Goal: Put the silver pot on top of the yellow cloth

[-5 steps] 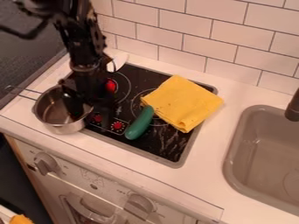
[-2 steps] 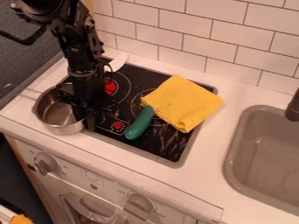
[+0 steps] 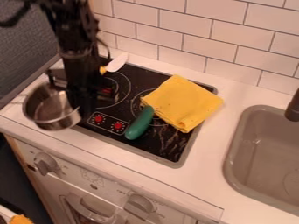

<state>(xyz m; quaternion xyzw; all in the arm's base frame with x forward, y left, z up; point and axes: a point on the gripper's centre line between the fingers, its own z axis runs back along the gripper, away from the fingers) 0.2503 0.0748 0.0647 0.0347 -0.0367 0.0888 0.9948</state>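
Note:
The black gripper (image 3: pixel 80 107) is at the left of the stove, shut on the right rim of the silver pot (image 3: pixel 41 107). The pot hangs a little tilted over the left counter, beside the stove's left edge, and its handle is hidden. On the right half of the stove lies the folded yellow cloth (image 3: pixel 184 103), apart from the pot and gripper.
A green toy vegetable (image 3: pixel 139 124) lies on the black stove top (image 3: pixel 165 146), touching the cloth's left corner. Behind the arm is a white utensil (image 3: pixel 117 63) with a yellow part. The sink (image 3: pixel 262 162) is at the right, the tiled wall behind.
The gripper was at the pot's right rim, then took hold there. Since then, pot and gripper have moved slightly left and up in the view.

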